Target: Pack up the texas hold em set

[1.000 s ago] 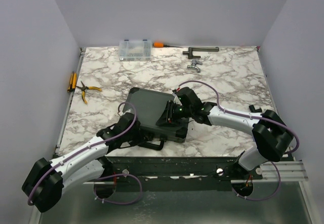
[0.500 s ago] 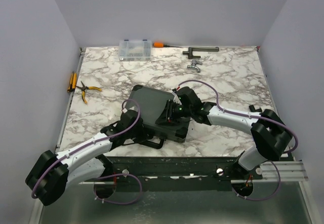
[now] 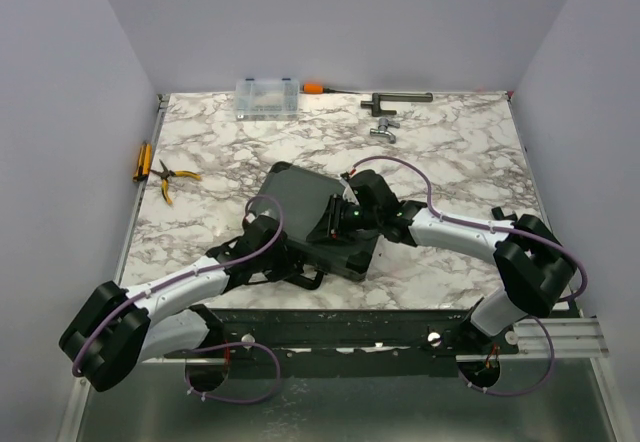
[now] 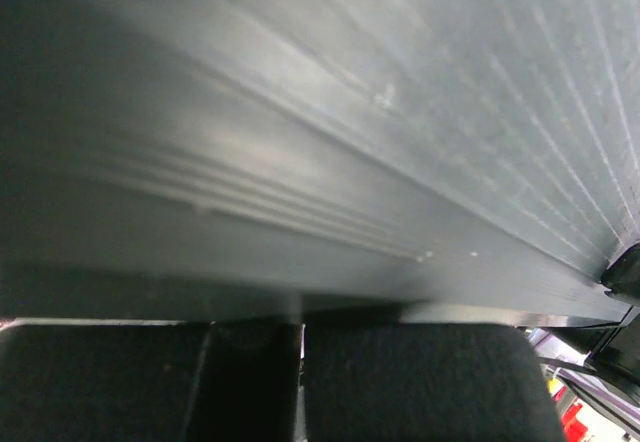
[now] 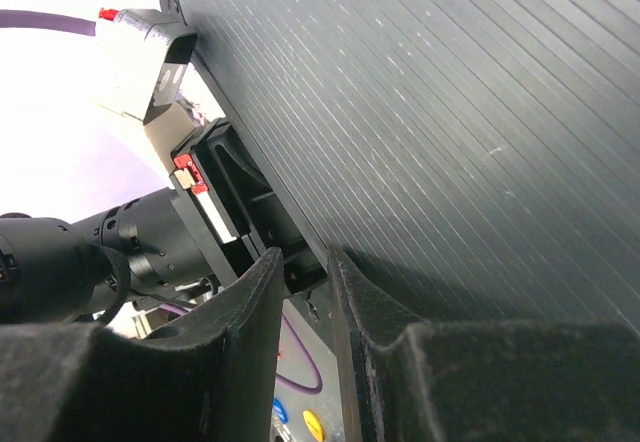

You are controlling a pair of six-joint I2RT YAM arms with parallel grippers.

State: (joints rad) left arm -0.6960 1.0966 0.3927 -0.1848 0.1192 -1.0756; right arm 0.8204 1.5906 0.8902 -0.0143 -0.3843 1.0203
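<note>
There is 1 black case (image 3: 305,212), and it is lying shut near the front middle of the marble table (image 3: 450,152), turned a little on a slant. Its lid is down, so whatever is sitting inside is hidden.

2 arms are reaching in to it. The left gripper (image 3: 287,262) is pressing up to the near left edge of the case. In the left wrist view the left gripper (image 4: 302,334) is showing as 2 dark pads right next to each other with only a thin line between them and nothing in there. That view is blurry, and the ribbed side of the case (image 4: 400,162) is filling nearly all of it.

The right gripper (image 3: 336,224) is lying on top of the lid. In the right wrist view the right gripper (image 5: 303,257) is holding its 2 fingers almost together, with a thin gap and nothing in it. The ribbed lid (image 5: 480,112) is filling the right side of that view. Dark arm parts are poking out past the lid's edge, too close to make out well.

Far from the case, 6 other things are sitting on the table:
- 1 clear plastic box (image 3: 267,96) at the back
- 1 orange-handled tool (image 3: 315,88) just beside the box
- 1 grey metal bar (image 3: 397,99) at the back
- 1 small metal piece (image 3: 384,129) near the bar
- 1 pair of yellow-handled pliers (image 3: 170,179) on the left
- 1 yellow tool (image 3: 142,160) along the left edge, too small to name
</note>
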